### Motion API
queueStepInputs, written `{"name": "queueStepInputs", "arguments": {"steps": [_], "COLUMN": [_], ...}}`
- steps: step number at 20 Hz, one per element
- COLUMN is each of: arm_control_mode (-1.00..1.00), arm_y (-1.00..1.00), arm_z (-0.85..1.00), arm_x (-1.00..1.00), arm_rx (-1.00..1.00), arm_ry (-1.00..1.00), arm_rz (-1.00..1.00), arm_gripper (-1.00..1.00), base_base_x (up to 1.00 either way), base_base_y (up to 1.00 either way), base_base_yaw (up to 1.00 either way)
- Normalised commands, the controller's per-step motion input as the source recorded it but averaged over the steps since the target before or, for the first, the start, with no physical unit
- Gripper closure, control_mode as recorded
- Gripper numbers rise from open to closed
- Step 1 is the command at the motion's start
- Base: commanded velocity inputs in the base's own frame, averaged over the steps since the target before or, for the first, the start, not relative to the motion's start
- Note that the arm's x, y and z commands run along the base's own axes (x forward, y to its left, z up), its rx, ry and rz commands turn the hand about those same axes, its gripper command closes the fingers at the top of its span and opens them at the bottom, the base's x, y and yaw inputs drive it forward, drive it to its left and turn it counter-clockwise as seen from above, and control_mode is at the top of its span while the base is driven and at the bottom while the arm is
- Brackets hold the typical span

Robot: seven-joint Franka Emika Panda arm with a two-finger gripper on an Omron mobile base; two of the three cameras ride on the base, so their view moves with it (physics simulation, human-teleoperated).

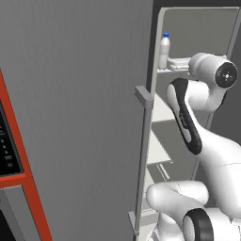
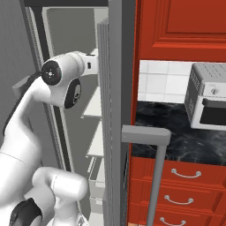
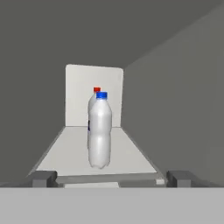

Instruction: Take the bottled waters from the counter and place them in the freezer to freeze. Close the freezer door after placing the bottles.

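With the tool (image 3: 112, 178) spread apart and empty at six o'clock, the blue-capped bottle (image 3: 100, 131) stands upright on the freezer shelf (image 3: 127, 151), the red-capped bottle (image 3: 94, 97) just behind it at twelve, so only shutting the freezer door (image 1: 75, 117) seems left.

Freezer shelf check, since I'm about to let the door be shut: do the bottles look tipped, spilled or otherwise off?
Nothing stands out. The blue-capped bottle stands upright on the white shelf, with the red-capped bottle upright right behind it. No spill shows. The open gripper is clear of both.
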Motion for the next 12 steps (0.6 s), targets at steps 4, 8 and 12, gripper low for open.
{"name": "queueStepInputs", "arguments": {"steps": [4,8,12], "arm_control_mode": [-1.00,-1.00,-1.00], "arm_y": [0.00,0.01,0.00], "arm_z": [0.01,0.00,0.00], "arm_x": [-0.97,-0.97,-0.92], "arm_rx": [0.01,0.06,0.14], "arm_ry": [0.03,0.10,0.12], "arm_rz": [-0.08,-0.02,0.00], "arm_gripper": [-1.00,-1.00,-1.00], "base_base_x": [0.00,0.00,0.00], "base_base_y": [0.00,0.00,0.00], "base_base_yaw": [0.00,0.00,0.00]}}
